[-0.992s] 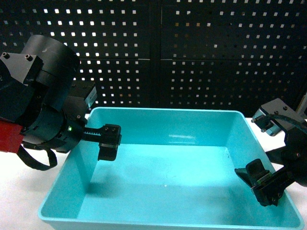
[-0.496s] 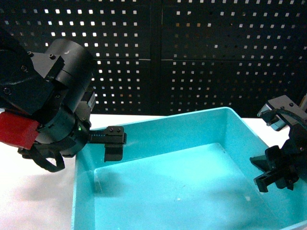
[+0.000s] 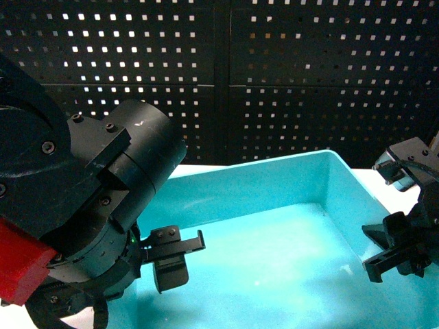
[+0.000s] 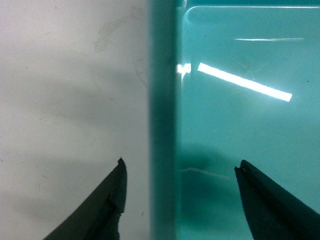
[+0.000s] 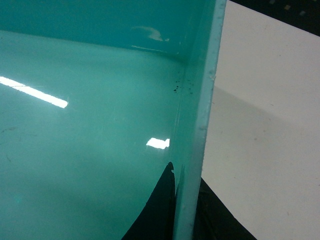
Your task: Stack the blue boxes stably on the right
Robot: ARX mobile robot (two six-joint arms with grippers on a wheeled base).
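Turquoise tub [image 3: 274, 226] sits tilted on the white table [image 4: 65, 90], not yet held: the left gripper [image 4: 177, 192] straddles its left wall with jaws parted, while the right gripper [image 5: 186, 210] is closing on its right wall.

Robotics lab or test bench setting, black perforated pegboard panels [image 3: 274, 75] as backdrop, plain white tabletop [image 4: 65, 90], no domestic furnishings
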